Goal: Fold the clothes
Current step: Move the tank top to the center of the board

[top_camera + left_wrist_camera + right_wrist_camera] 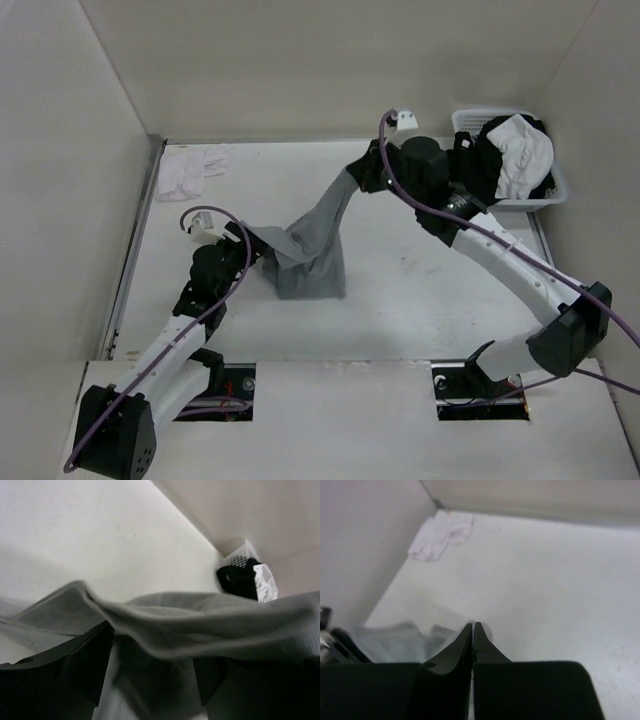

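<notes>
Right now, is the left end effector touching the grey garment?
Touching. The left wrist view shows the grey garment draped across both fingers of the open left end effector, with no gap between cloth and fingers.

Bright even light, soft faint shadows, clothes [210, 620] blurred close to left wrist lens

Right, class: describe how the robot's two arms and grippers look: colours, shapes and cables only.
Both the left arm and right arm have white tubular links between chunky black joint housings. A purple cable runs along each. The left gripper and right gripper have black fingers, tapering to thin points on the right. No markings show.
</notes>
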You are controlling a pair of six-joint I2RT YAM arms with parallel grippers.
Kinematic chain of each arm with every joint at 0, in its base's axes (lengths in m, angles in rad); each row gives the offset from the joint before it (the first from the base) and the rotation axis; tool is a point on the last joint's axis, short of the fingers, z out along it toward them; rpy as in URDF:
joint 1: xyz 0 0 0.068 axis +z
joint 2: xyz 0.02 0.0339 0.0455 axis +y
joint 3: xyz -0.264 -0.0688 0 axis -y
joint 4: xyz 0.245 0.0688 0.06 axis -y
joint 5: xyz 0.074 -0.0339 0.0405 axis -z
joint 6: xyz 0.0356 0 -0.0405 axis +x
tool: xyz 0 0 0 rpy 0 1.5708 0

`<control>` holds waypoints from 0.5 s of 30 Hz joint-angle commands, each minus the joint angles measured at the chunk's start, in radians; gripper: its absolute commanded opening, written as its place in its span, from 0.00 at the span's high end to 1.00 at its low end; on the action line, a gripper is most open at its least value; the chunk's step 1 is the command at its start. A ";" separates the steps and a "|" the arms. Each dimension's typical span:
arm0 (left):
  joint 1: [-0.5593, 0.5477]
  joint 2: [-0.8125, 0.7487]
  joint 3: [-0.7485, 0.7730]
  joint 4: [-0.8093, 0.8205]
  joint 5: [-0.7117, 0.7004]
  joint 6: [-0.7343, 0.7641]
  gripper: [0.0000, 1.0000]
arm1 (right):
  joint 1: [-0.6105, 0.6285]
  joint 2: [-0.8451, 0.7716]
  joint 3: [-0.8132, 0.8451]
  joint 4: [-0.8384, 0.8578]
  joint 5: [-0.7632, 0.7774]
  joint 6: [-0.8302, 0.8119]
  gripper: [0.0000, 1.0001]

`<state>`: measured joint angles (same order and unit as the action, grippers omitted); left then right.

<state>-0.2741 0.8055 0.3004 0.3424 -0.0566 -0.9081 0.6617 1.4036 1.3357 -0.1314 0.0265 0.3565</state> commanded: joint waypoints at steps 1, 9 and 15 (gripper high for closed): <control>0.000 0.096 0.019 0.011 -0.012 0.000 0.41 | -0.030 0.058 0.364 0.158 -0.010 0.007 0.99; 0.008 0.114 0.129 -0.006 -0.078 -0.034 0.42 | 0.081 0.189 0.852 -0.024 0.088 -0.108 0.99; 0.016 0.074 0.134 -0.013 -0.074 -0.061 0.42 | 0.268 -0.058 0.227 0.136 0.314 -0.064 0.98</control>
<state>-0.2619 0.8959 0.4004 0.3038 -0.1219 -0.9478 0.8677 1.3781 1.7771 -0.0486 0.1967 0.2836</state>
